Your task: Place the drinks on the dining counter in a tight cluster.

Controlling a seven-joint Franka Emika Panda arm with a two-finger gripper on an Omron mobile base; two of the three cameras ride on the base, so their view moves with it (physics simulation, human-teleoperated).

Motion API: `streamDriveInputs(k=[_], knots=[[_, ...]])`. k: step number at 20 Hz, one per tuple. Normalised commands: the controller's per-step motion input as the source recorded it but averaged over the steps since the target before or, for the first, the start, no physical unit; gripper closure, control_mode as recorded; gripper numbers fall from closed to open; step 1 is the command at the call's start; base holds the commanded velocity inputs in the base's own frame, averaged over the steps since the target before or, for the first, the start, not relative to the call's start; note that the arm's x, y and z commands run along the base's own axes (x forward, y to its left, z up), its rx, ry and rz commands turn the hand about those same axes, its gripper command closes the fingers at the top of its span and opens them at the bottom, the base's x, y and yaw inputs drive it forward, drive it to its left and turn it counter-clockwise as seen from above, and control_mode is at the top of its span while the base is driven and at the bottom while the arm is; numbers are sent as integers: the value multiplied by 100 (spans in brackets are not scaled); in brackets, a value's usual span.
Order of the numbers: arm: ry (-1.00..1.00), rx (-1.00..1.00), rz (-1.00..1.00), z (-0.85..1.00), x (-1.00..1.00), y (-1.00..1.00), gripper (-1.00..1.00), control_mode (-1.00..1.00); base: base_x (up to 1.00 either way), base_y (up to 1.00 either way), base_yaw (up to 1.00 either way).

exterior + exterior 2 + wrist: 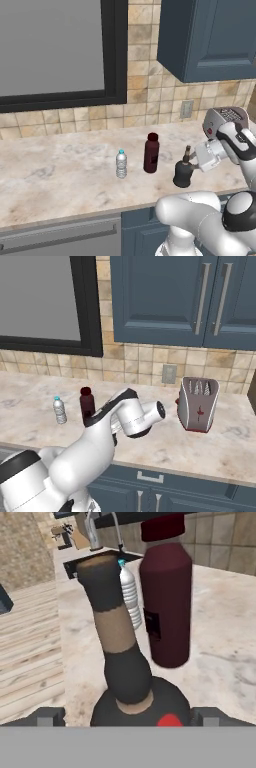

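Note:
Three bottles stand on the marble counter [60,175] under the window. The small clear water bottle [121,164] [60,410] [129,597] with a blue cap is leftmost. Right of it is the taller dark-red bottle [151,153] [87,401] [167,602]. Nearest the arm is the squat black bottle [183,173] [117,642] with a thin neck. My gripper [193,162] [127,716] is open, level with the black bottle; its body sits between the fingertips [47,716] with a gap on each side. The dining counter with the cooktop is out of view.
A silver toaster [198,404] stands on the counter to the right. Blue wall cabinets [210,35] hang above, and a wall outlet [186,108] is behind the bottles. My own arm [125,416] covers the black bottle in the right base view. The counter's front edge [75,217] is close.

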Motion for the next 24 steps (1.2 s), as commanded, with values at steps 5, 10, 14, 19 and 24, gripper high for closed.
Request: streamDriveInputs(k=[5,10,14,19,24], knots=[[0,0,0,-10,3,6,-100,-100,0,0,0],[0,0,0,-13,8,0,-100,-100,0,0,0],[0,0,0,-1,9,0,-100,-100,0,0,0],[2,0,0,0,5,0,-100,-100,0,0,0],[1,0,0,0,0,1,-100,-100,0,0,0]])
